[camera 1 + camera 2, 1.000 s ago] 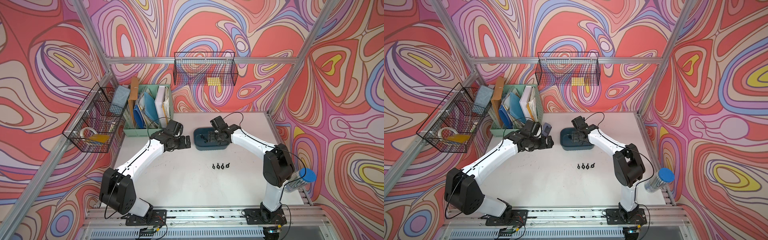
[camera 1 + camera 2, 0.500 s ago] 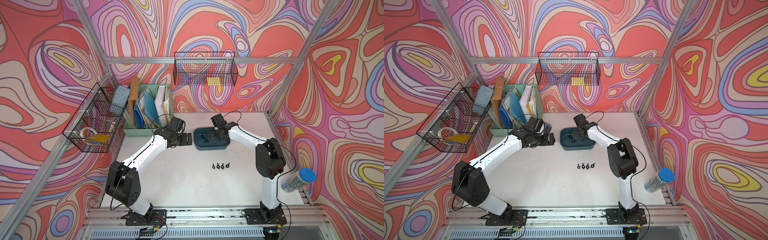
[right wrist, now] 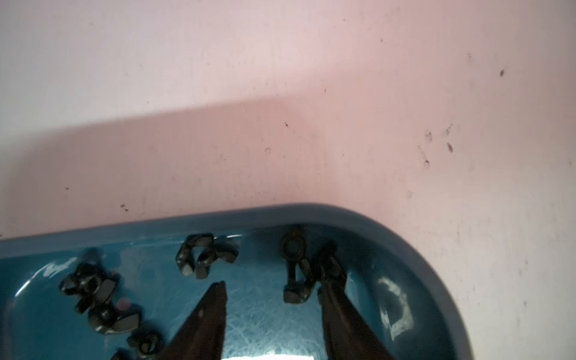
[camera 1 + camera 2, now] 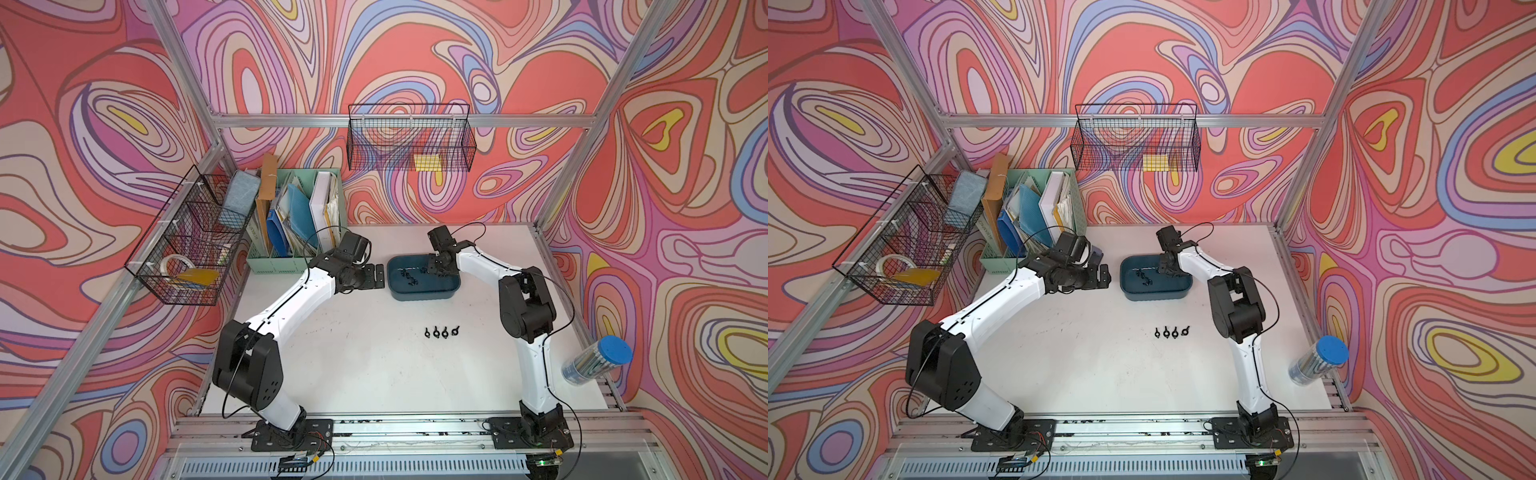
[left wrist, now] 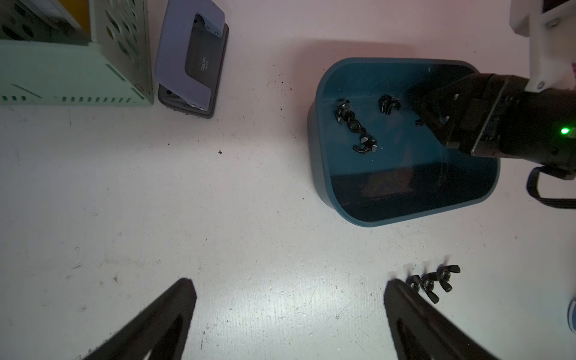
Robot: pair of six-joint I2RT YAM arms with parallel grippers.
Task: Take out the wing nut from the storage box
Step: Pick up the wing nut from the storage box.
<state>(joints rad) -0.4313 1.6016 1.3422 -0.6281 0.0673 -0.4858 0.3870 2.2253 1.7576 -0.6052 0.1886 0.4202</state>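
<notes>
Both top views: on the white table (image 4: 365, 365) the dark teal storage box (image 4: 424, 294) sits toward the far edge, approx centre, at 12 o'clock from a row of four nuts (image 4: 440, 332) lying well apart from it on the bare top. Right hand (image 4: 438, 268) is dipped inside the box toward its 1 o'clock corner. Loose nuts (image 4: 407, 277) lie on the box floor at 9 o'clock of that hand. Left hand (image 4: 372, 276) hangs just beside the box's 9 o'clock end, outside it. Mint file organiser (image 4: 291, 249) stands at 10 o'clock of the table, and a blue-capped tube (image 4: 596, 359) at 4 o'clock near the edge. Left wrist view: left hand (image 5: 288, 290) has its fingers spread wide w/ nothing btw them, over bare table. The storage box (image 5: 314, 156) is ahead w/ the loose nuts (image 5: 355, 127) inside and the right hand (image 5: 436, 115) reaching in over the rim. Three of the row nuts show just beside one fingertip, and a hole punch (image 5: 190, 59) lies next to the organiser. Right wrist view: right hand (image 3: 274, 274) is low in the box near a rounded corner, fingers partway apart. One wing nut (image 3: 296, 271) stands on edge btw them, up against one finger (image 3: 333, 280) w/ a clear gap to the opposite one, so not pinched.
</notes>
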